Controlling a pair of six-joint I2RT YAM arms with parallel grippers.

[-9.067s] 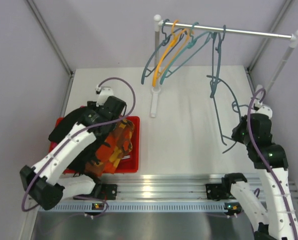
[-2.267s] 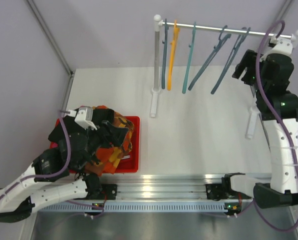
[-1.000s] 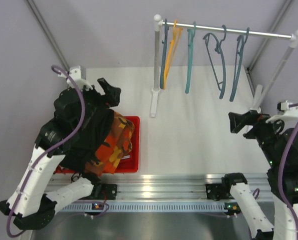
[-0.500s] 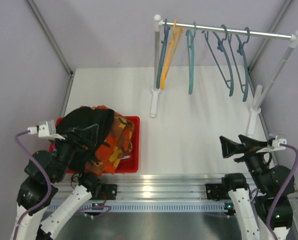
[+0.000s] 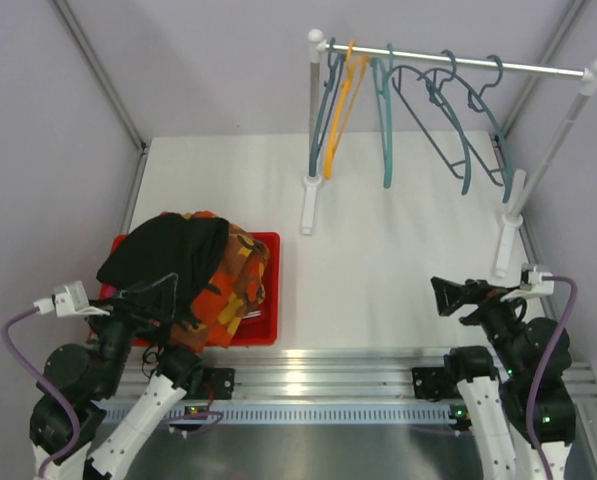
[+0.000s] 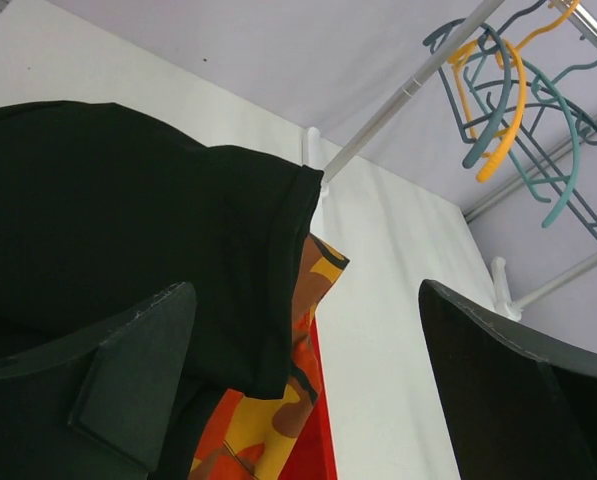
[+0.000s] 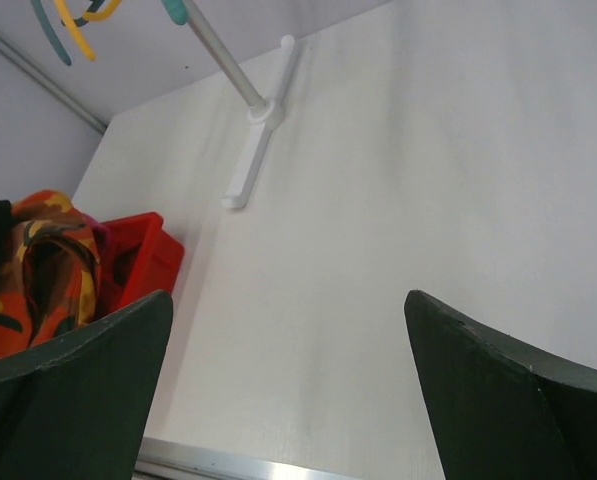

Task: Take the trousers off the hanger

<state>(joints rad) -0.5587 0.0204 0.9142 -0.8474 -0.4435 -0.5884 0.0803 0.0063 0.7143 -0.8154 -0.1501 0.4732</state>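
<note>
Logged plain black trousers (image 5: pixel 168 255) lying on top of a heap in the red bin (image 5: pixel 268 332) at near left of the white table (image 5: pixel 378 230). Saw orange camouflage trousers (image 5: pixel 233 285) directly beneath, sticking out on the bin's right side and touching the black cloth. Could not make out any other garments under the heap.

Noted a rail (image 5: pixel 478 63) at the far edge with bare hangers: an orange hanger (image 5: pixel 338 110) beside teal and grey-blue ones.

Found left gripper (image 6: pixel 303 295) high at near left, jaws spread wide, gripping nothing.

Found right gripper (image 7: pixel 286 300) high at near right, above bare table, well apart from the bin, jaws likewise wide and empty
</note>
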